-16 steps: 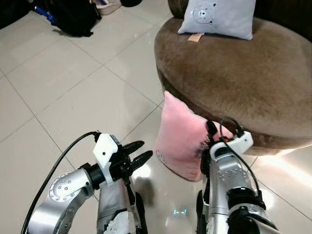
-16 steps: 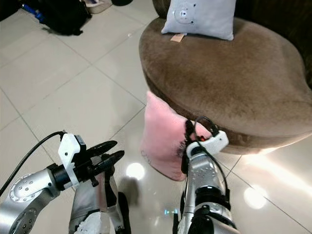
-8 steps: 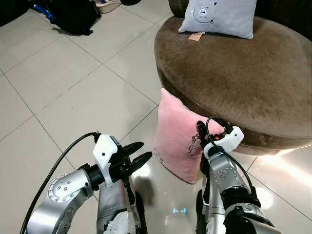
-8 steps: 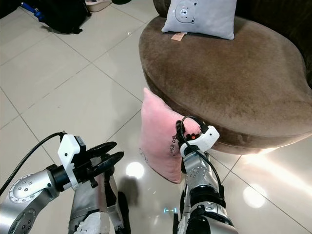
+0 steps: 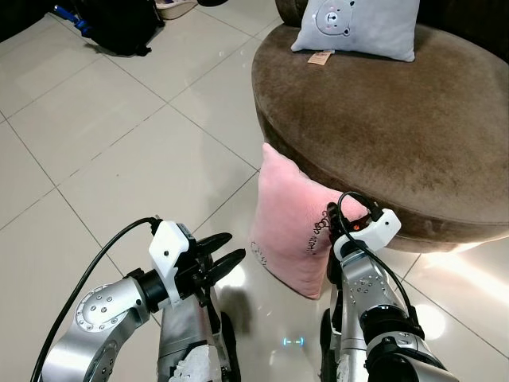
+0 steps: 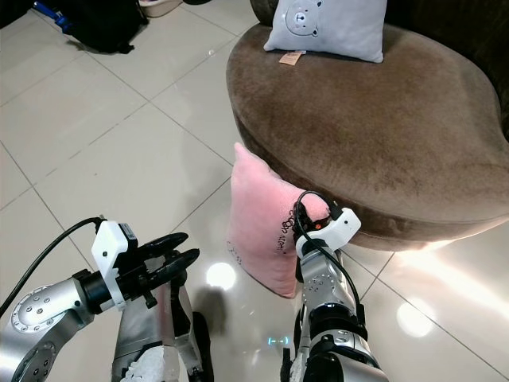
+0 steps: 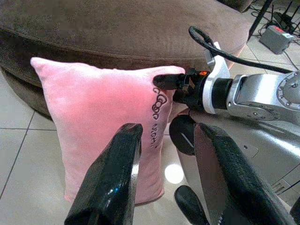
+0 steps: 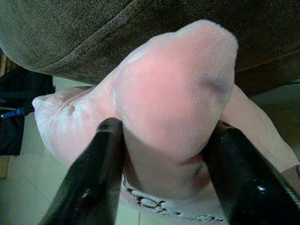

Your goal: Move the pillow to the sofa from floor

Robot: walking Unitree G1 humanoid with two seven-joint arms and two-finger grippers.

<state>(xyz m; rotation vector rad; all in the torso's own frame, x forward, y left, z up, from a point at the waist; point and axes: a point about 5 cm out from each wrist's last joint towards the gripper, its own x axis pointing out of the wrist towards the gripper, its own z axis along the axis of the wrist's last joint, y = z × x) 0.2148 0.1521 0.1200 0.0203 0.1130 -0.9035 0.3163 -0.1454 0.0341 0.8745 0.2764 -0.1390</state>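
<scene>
Right hand pinches the upper corner of the pink pillow — in the right wrist view the plush bulges out between its two black fingers. The pillow stands upright on the tiled floor, its far side against the base of the round brown sofa; dark embroidered lettering runs along the edge nearest the right hand. In the left wrist view the same pillow shows as a pink slab in front of the sofa's side, with the right arm reaching in to its corner.

Left hand hovers low over the floor just left of the pillow, not touching it — its fingers are spread apart with a gap between them.

On the sofa seat, at the far edge, a grey pillow with a bear face leans upright. A black bag lies on the floor well off to the left.
</scene>
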